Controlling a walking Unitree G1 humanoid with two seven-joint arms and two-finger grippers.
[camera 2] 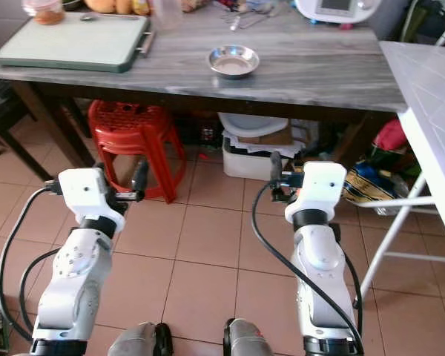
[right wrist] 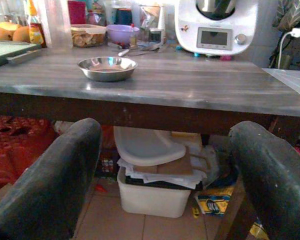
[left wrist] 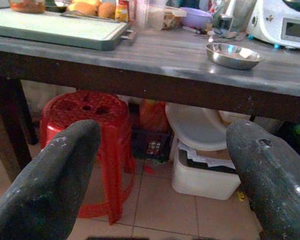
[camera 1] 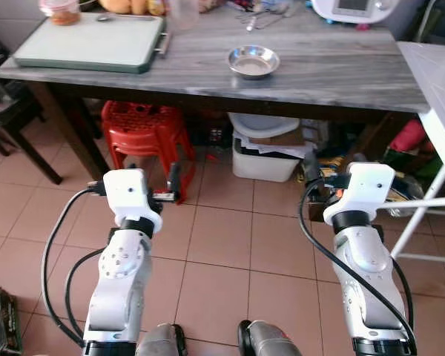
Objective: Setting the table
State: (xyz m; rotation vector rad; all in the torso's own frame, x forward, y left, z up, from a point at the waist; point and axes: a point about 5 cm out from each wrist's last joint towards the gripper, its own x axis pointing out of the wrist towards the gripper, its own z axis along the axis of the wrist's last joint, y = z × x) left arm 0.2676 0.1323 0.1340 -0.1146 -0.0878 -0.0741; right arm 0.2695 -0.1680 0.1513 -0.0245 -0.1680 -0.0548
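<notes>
A: Jaws first. The left gripper [left wrist: 155, 185] stands with its jaws wide and nothing between them, held out over the floor short of the surface [camera 1: 341, 70]. The right gripper [right wrist: 165, 185] matches it, wide and empty.

B: And what do they go for?

A: Left to right along the surface: a green tray [camera 1: 89, 44] at the left end, then the steel bowl [camera 1: 253, 61] near the middle, close to the front edge, with a white appliance [right wrist: 217, 25] at the back on the right. The bowl looks like the piece to set.

B: How will it handle?

A: Light and stiff, I judge, thin metal, not fragile, but polished and likely slippery. Its sides are low and sloping, so a squeeze across the body could squirt it out.

B: So where do you take it?

A: At the rim, one finger inside and one outside, on the near side facing the grippers.
</notes>
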